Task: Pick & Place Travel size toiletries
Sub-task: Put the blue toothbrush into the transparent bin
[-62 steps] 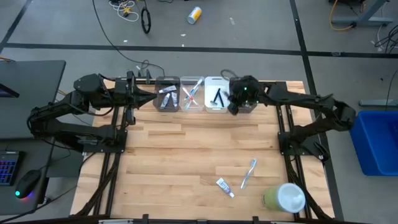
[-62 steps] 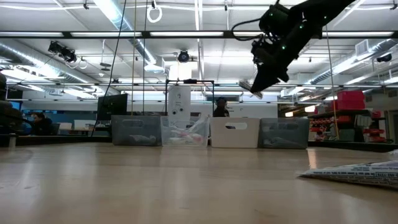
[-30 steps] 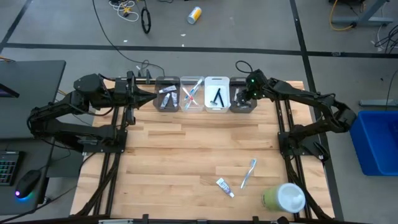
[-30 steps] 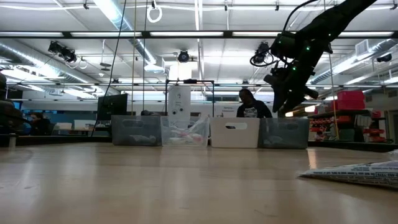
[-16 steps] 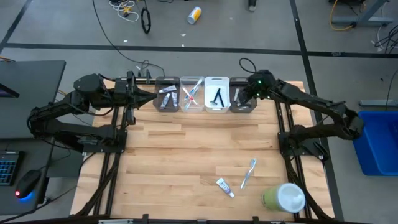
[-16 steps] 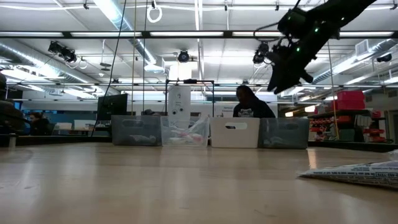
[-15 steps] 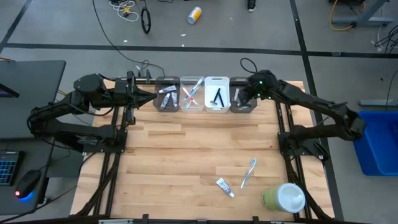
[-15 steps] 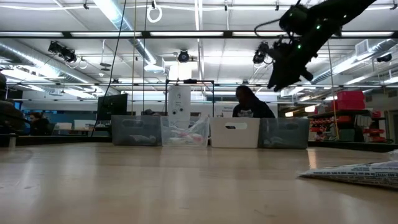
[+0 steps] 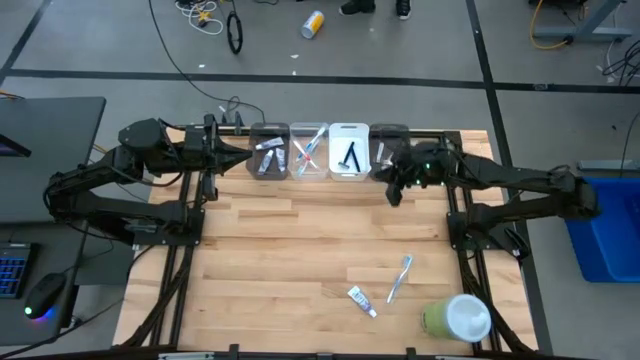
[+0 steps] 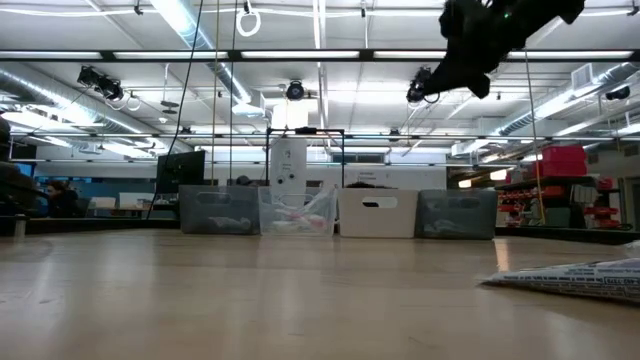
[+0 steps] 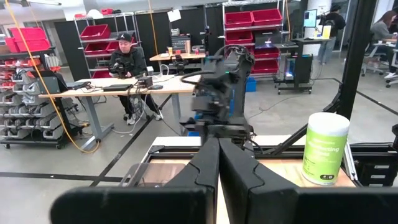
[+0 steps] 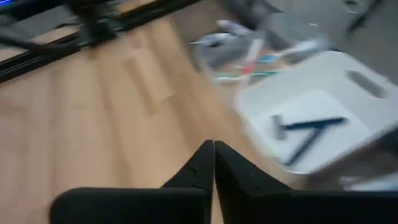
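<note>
toothbrush (image 9: 400,277) | on table, well apart from right claw (image 9: 393,195)

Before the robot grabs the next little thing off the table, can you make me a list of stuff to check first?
1. Right tool carrying nothing: ok. In its wrist view the fingers are shut together with nothing between them.
2. Right tool open to grab: not ok, it must open first.
3. Things left to pick: ok. A toothbrush and a toothpaste tube lie on the table's near part.
4. Path to them: ok. Bare wood lies between; the green-and-white container stands beside them, so watch it.
5. Bins ready at the far edge: ok, all four upright in a row.
6. Left tool out of the way: ok, it waits by the leftmost bin, shut.
</note>
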### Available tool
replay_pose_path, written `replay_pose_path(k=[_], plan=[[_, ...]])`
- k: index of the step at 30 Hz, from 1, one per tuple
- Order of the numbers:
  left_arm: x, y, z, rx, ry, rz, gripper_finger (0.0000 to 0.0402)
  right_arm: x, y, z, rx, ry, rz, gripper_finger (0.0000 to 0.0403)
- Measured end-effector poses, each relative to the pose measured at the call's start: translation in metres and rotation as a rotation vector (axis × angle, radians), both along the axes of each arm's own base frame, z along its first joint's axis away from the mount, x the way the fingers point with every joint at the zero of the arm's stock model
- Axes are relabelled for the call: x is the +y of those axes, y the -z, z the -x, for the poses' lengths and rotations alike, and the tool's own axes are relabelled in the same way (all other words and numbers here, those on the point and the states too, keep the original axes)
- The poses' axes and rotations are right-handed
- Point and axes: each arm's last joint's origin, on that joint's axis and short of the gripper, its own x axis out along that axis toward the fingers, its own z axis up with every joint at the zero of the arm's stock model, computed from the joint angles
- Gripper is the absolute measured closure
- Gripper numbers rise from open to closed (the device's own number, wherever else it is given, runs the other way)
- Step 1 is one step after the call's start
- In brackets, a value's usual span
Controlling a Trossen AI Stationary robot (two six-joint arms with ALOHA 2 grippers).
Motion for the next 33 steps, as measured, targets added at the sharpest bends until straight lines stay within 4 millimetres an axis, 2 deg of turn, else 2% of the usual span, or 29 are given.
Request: replay_pose_path(k=[6, 11, 14, 19, 25, 33], plan=[[0.000, 0.000, 0.000, 0.000, 0.000, 0.000, 0.0384, 0.042, -0.001, -0.008, -0.021, -0.203, 0.003, 0.0398], [0.000, 0.000, 0.000, 0.000, 0.000, 0.000, 0.0384, 0.075, -0.002, -0.007, -0.022, -0.369, 0.004, 0.0398], [0.000, 0.000, 0.000, 0.000, 0.000, 0.000, 0.0384, 0.091, 0.000, -0.005, -0.009, -0.505, -0.009, 0.0397], [0.000, 0.000, 0.000, 0.000, 0.000, 0.000, 0.0384, 0.113, 0.012, -0.007, 0.068, -0.634, -0.048, 0.0392], [0.000, 0.000, 0.000, 0.000, 0.000, 0.000, 0.0384, 0.128, 0.038, -0.005, 0.300, -0.699, -0.043, 0.0352], [0.000, 0.000, 0.000, 0.000, 0.000, 0.000, 0.0384, 0.128, 0.063, 0.006, 0.605, -0.804, 0.046, 0.0257]])
